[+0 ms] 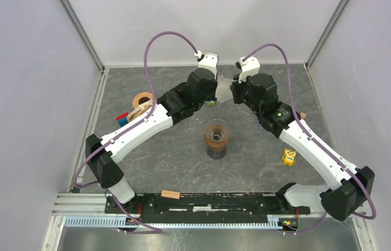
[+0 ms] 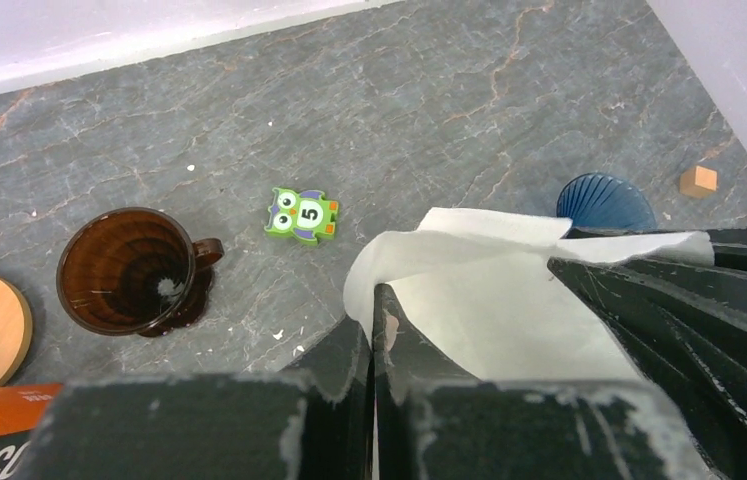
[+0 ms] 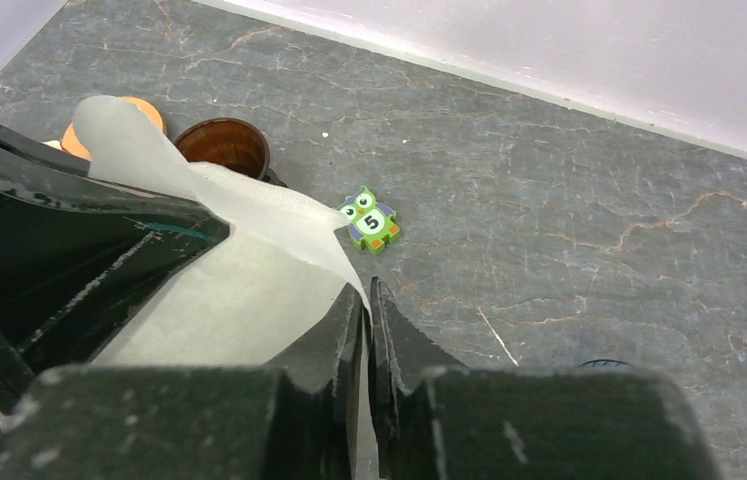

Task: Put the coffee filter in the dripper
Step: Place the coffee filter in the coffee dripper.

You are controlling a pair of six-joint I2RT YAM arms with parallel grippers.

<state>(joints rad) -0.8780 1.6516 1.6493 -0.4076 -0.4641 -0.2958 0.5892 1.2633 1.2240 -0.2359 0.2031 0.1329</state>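
Pincers: we see the left pincer (image 2: 374,330) pressed together on one edge of the coffee filter (image 2: 489,310); the right pincer (image 3: 369,330) pinches the opposite edge, its jaws all but closed on the paper.
Filter: white paper, held in the air between our two wrists at the far side of the desk (image 1: 172,162), well apart from the dripper.
Why held so: we judge that two grips on opposite edges let us pull the flat paper open into a cone before it goes down; one grip alone would leave it folded.
Dripper: the ribbed brown dripper (image 1: 217,133) stands upright on a dark base mid-desk, nearer the arm bases than the filter. Nothing shows inside it; the filter is not yet in.
Brown cup: a brown ribbed cup (image 2: 134,272) sits on the desk below the left wrist, empty apart from a pale glint at its bottom.
Other things: a green owl tile (image 2: 302,216) lies beside that cup; a blue ribbed cone (image 2: 604,203) peeks out behind the paper.
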